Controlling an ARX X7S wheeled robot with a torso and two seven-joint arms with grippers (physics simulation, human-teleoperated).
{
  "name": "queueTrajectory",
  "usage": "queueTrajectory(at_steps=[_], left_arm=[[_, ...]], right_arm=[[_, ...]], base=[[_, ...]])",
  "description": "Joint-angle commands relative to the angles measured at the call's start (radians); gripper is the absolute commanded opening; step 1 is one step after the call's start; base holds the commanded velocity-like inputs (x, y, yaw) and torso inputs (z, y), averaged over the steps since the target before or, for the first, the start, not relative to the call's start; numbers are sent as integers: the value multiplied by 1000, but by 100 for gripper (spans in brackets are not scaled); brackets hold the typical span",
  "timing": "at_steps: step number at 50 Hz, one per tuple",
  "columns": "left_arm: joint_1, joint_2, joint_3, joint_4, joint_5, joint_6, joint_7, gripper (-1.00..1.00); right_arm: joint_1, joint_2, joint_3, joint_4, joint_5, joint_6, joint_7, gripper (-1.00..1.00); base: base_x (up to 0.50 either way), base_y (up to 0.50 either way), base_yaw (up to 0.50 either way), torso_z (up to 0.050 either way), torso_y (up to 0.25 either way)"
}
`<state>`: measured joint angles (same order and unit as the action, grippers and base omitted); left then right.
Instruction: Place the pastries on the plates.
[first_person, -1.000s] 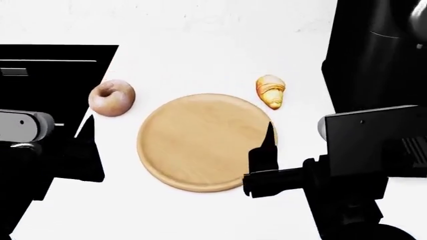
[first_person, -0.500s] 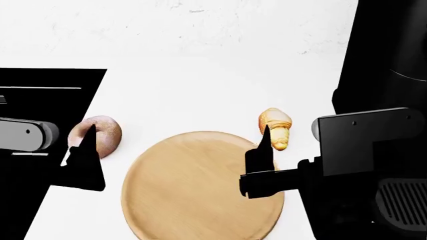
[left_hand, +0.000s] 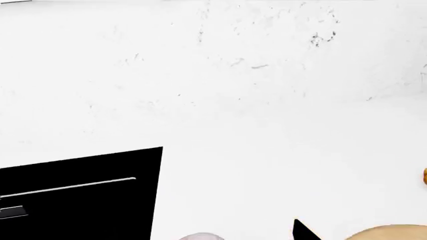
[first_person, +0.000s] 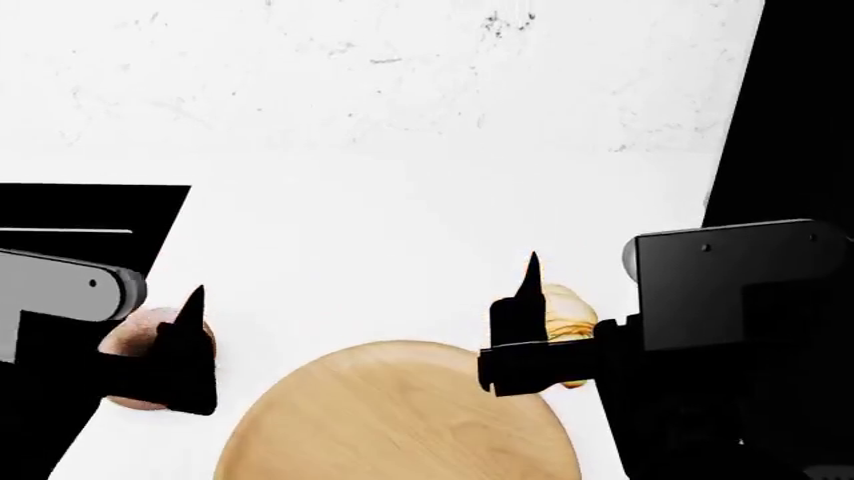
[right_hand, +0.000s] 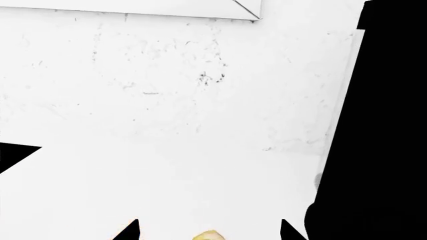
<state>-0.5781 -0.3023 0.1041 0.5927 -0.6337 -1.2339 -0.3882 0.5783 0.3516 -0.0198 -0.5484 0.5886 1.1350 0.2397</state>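
The light tan wood plate (first_person: 400, 425) lies at the lower middle of the head view, and its rim (left_hand: 393, 232) shows in the left wrist view. The golden croissant (first_person: 571, 312) sits just beyond the plate's right side. My right gripper (first_person: 531, 315) is in front of it, open, and the croissant's tip (right_hand: 208, 235) lies between the two dark fingertips (right_hand: 130, 231). The pinkish round pastry (first_person: 131, 338) lies left of the plate, partly hidden by my left gripper (first_person: 184, 345). Its top (left_hand: 200, 237) shows beside one fingertip (left_hand: 303, 231); the jaws stand wide.
A black block (first_person: 80, 215) covers the table's left side, also in the left wrist view (left_hand: 80, 195). A large black object (first_person: 787, 120) fills the right edge. The white tabletop (first_person: 400, 150) stretches beyond the pastries, with faint scuff marks.
The plate and pastries have slid down in the head view. Both grippers have closed in on the pastries: the right one from the plate's rim to the croissant, the left one to the round pastry.
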Motion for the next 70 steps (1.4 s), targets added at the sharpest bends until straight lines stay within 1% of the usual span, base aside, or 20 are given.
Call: queueTrajectory(at_steps=[1, 8, 12, 13, 16, 19, 28, 33, 37, 39, 46, 57, 58, 65, 70], left_arm=[[-105, -37, 69, -5, -80, -210, 19, 100], [-187, -56, 62, -74, -139, -321, 43, 100], [-192, -93, 136, -128, -118, -274, 61, 100], [-190, -82, 135, -156, -100, -267, 39, 100], [-188, -100, 186, -198, -86, -228, 64, 100], [-189, -104, 212, -236, -71, -202, 74, 100], [-174, -121, 233, -266, -69, -173, 92, 100], [-172, -125, 269, -300, -50, -139, 104, 100], [-176, -134, 277, -310, -48, -129, 114, 100], [-179, -125, 293, -322, -41, -119, 114, 100], [-185, -130, 325, -344, -31, -99, 129, 100], [-184, -137, 330, -352, -28, -99, 121, 100], [-184, -140, 332, -348, -27, -98, 119, -100], [-196, -138, 314, -323, -31, -113, 95, -100], [-194, -136, 277, -291, -45, -128, 74, -100]], right_arm=[[12, -17, 1, 23, 10, 5, 9, 100], [1, -23, 32, 8, 33, 29, 23, 100], [-2, -24, 32, 7, 35, 24, 23, 100], [-2, -26, 34, 8, 35, 26, 26, 100], [-10, -26, 36, 10, 37, 21, 25, 100], [-15, -27, 42, 12, 40, 21, 27, 100], [-30, -33, 38, 21, 39, 2, 28, 100], [-41, -36, 40, 24, 39, -10, 29, 100], [-49, -38, 38, 25, 39, -13, 31, 100], [-47, -38, 39, 25, 41, -13, 32, 100], [-48, -41, 38, 31, 42, -22, 33, 100], [-55, -42, 44, 24, 52, -23, 40, 100], [-55, -42, 44, 23, 53, -23, 40, 100], [-39, -41, 43, 33, 57, -16, 44, 100], [-6, -40, 42, 44, 62, 4, 53, 100]], base=[[0, 0, 0, 0, 0], [0, 0, 0, 0, 0], [0, 0, 0, 0, 0], [0, 0, 0, 0, 0], [0, 0, 0, 0, 0], [0, 0, 0, 0, 0], [0, 0, 0, 0, 0], [0, 0, 0, 0, 0], [0, 0, 0, 0, 0], [0, 0, 0, 0, 0], [0, 0, 0, 0, 0], [0, 0, 0, 0, 0], [0, 0, 0, 0, 0], [0, 0, 0, 0, 0], [0, 0, 0, 0, 0]])
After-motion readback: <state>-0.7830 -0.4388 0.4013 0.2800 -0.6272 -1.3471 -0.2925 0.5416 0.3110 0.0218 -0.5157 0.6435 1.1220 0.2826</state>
